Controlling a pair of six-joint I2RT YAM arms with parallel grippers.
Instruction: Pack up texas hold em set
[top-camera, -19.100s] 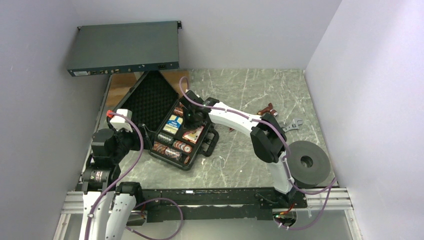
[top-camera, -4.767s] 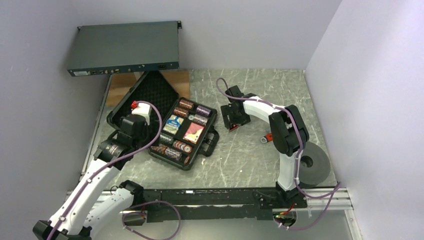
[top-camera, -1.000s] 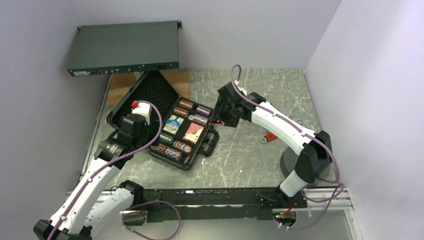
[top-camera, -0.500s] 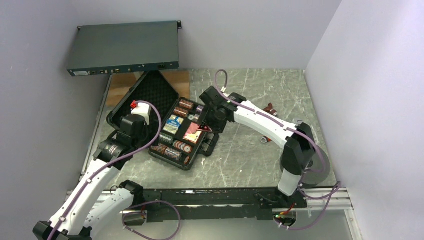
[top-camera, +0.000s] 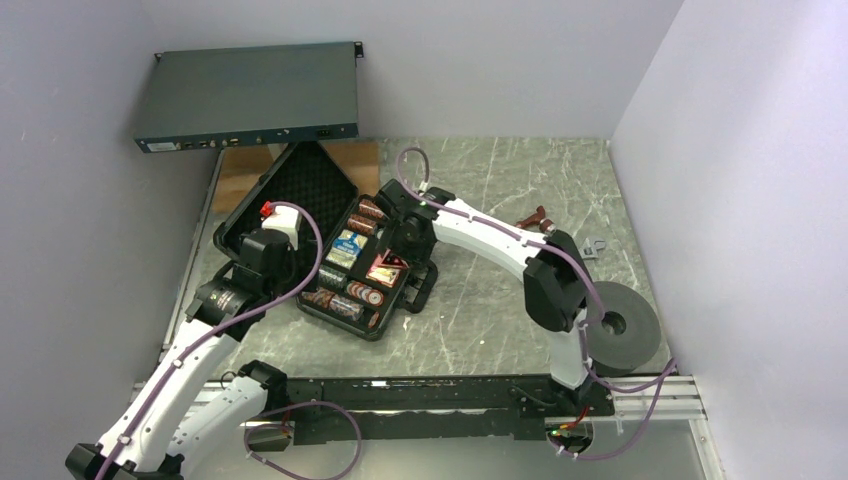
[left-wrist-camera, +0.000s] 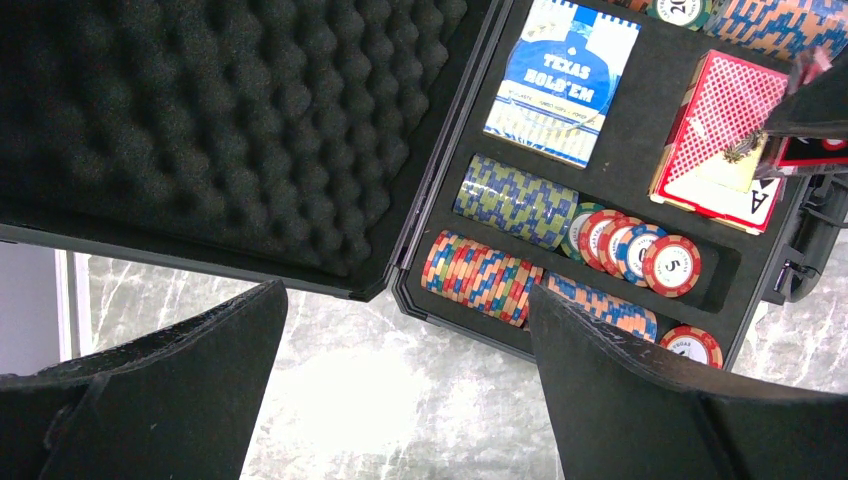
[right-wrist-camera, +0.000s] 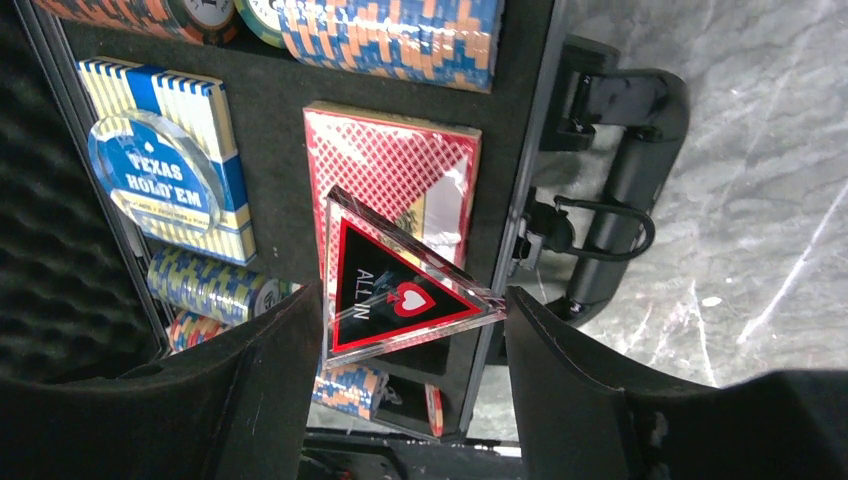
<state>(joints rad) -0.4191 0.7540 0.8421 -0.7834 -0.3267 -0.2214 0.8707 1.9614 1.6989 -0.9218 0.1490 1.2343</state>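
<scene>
The black case lies open at the table's left, foam lid leaning back. Its tray holds striped chip rolls, a blue "Texas Hold'em" card box and a red card box. My right gripper is shut on a clear triangular "ALL IN" marker, hovering over the red box near the case handle. In the top view that gripper is above the tray's right half. My left gripper is open and empty above the case's near-left corner.
A dark-grey rack unit sits at the back left, partly over a brown board. A red-handled wrench lies right of the case. A grey foam roll stands by the right arm's base.
My right arm has swung left from the open table to above the case tray, carrying the triangular marker. The left arm shifted and turned earlier, and is now still.
</scene>
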